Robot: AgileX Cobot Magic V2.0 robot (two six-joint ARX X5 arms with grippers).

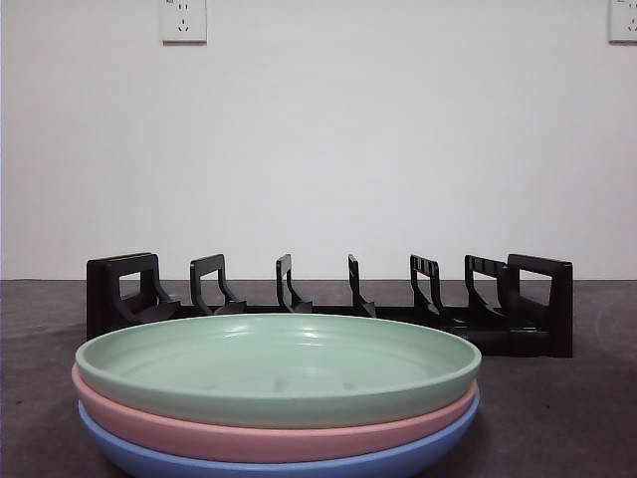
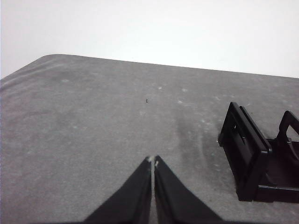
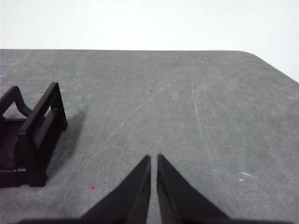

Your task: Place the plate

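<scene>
Nearest to the front camera, three plates are lying in one stack on the grey table [image 1: 557,418]. The green plate [image 1: 279,366] is sitting on top, the pink plate [image 1: 269,430] is under it, and the blue plate [image 1: 299,462] is at the bottom, touching the table. All three are lying flat and nothing is gripping them.

Just behind the stack, the black plate rack [image 1: 328,299] is standing across the table from left to right. Its upright dividers are showing open slots, and no plate is standing in any slot.

Neither arm is appearing in the front view, so both seem to be waiting off to the sides. The left gripper [image 2: 153,161] is hanging over bare table near the rack's left end, its jaws pressed together and holding nothing. The right gripper [image 3: 154,157] is hanging near the rack's right end, its jaws almost closed with only a thin gap, also holding nothing.

I am judging that the task is only starting. The next move is probably calling for one gripper to spread its jaws, reach the rim of the green plate, lift it, and tilt it upright to slide it into a slot.
</scene>
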